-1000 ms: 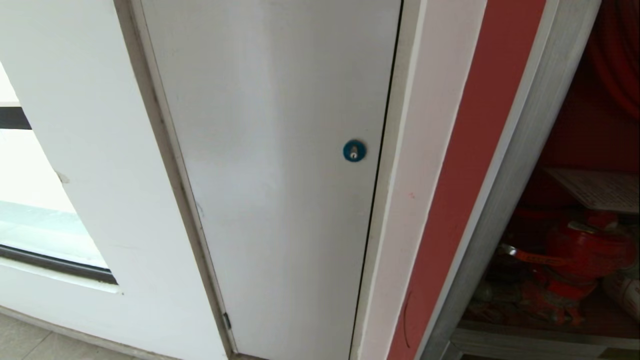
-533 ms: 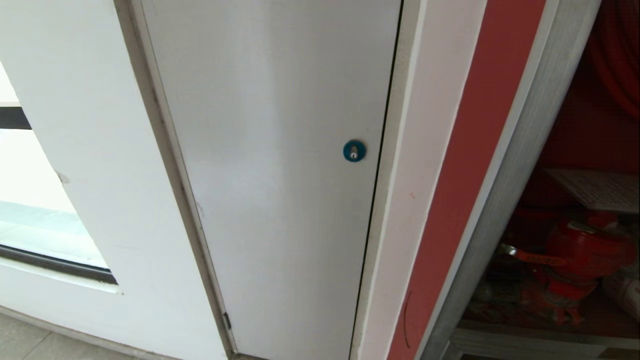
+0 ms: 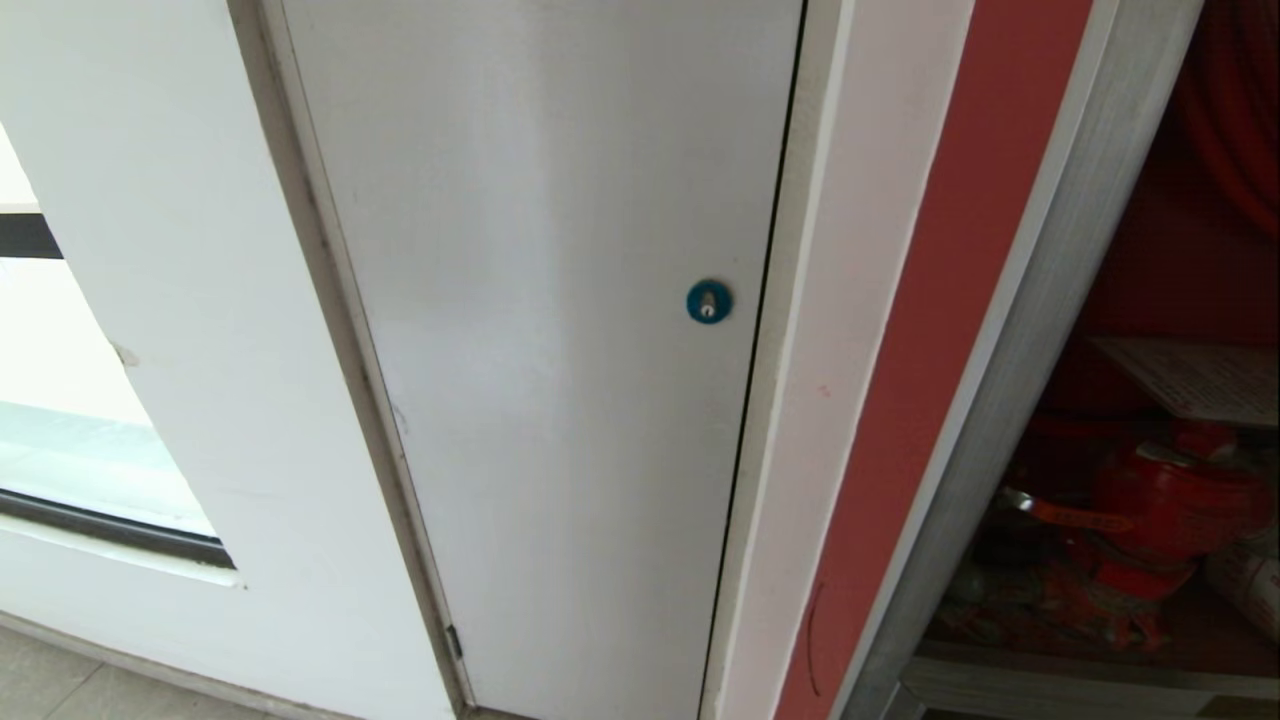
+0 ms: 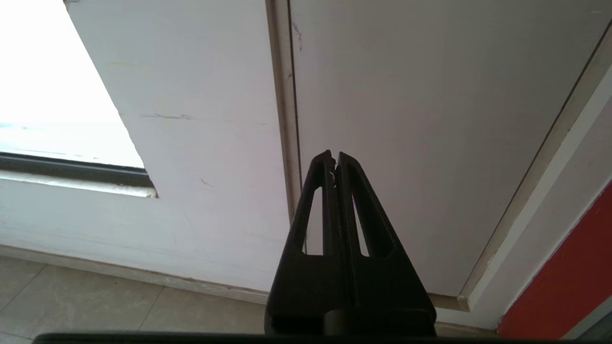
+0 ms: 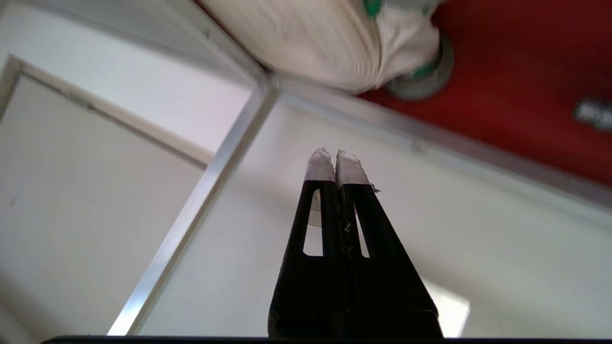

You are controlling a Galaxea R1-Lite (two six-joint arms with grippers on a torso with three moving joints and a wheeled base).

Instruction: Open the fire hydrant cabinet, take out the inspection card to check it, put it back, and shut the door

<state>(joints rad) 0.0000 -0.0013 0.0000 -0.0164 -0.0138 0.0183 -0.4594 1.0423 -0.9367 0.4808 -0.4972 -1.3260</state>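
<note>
At the far left of the head view a bright window opening is seen, set in a white wall. The centre of the frame is filled by a plain grey-white flush door, on which a round blue lock is mounted near its right edge. To the right of this door a white jamb and a red strip are shown, followed by the brushed-metal frame of the fire hydrant cabinet. The cabinet stands open at the right edge of the frame; within its red interior a red valve is visible in the lower right, and above it the inspection card is seen lying tilted, as a pale printed sheet.

In the left wrist view the left gripper is shown with its fingers pressed together on nothing, pointed at the foot of the flush door above the tiled floor.

In the right wrist view the right gripper is shown with its taped tips touching and nothing between them, held before pale panels divided by a metal strip; a folded white hose and the red interior occupy the upper right.
</note>
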